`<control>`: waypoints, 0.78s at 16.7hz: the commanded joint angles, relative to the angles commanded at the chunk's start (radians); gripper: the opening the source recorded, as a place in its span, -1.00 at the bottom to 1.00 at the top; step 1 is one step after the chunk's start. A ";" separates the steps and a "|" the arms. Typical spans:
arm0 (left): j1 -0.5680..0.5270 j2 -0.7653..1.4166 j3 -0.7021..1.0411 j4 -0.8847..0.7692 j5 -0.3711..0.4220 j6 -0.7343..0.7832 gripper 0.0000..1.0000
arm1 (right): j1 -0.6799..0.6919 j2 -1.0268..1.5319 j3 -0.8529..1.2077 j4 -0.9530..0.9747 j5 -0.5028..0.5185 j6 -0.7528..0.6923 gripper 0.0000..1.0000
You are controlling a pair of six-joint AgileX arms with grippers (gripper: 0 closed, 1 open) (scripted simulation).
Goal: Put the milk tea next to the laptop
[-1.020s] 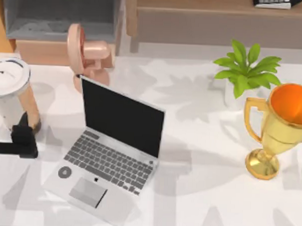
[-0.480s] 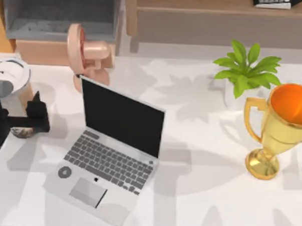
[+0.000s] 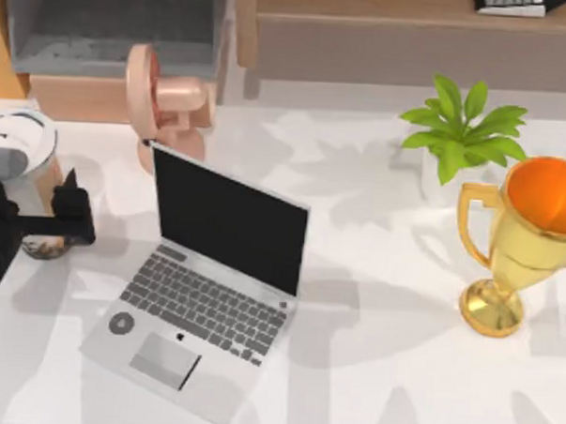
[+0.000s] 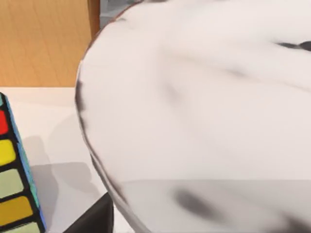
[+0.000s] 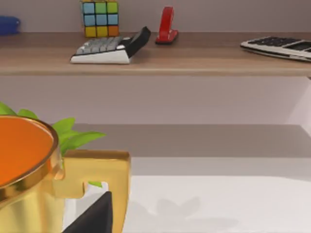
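My left gripper [image 3: 46, 222] is open around the milk tea [image 3: 22, 154] at the table's [image 3: 370, 366] far-left edge, about nine o'clock from the open laptop [image 3: 204, 293], well apart from it, while I cannot tell my right gripper's state beside the gold trophy [image 3: 526, 241].

Left hand [image 3: 52, 223] low at table's left edge
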 joint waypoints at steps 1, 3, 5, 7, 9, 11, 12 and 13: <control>0.000 0.000 0.000 0.000 0.000 0.000 0.70 | 0.000 0.000 0.000 0.000 0.000 0.000 1.00; 0.000 0.000 0.000 0.000 0.000 0.000 0.40 | 0.000 0.000 0.000 0.000 0.000 0.000 1.00; 0.000 0.000 0.000 0.000 0.000 0.000 0.10 | 0.000 0.000 0.000 0.000 0.000 0.000 1.00; 0.000 0.000 0.000 0.000 0.000 0.000 -0.21 | 0.000 0.000 0.000 0.000 0.000 0.000 1.00; 0.000 0.000 0.000 0.000 0.000 0.000 -0.51 | 0.000 0.000 0.000 0.000 0.000 0.000 1.00; 0.000 0.000 0.000 0.000 0.000 0.000 -0.81 | 0.000 0.000 0.000 0.000 0.000 0.000 1.00; 0.000 0.000 0.000 0.000 0.000 0.000 -0.96 | 0.000 0.000 0.000 0.000 0.000 0.000 1.00; 0.000 0.000 0.000 0.000 0.000 0.000 -1.00 | 0.000 0.000 0.000 0.000 0.000 0.000 1.00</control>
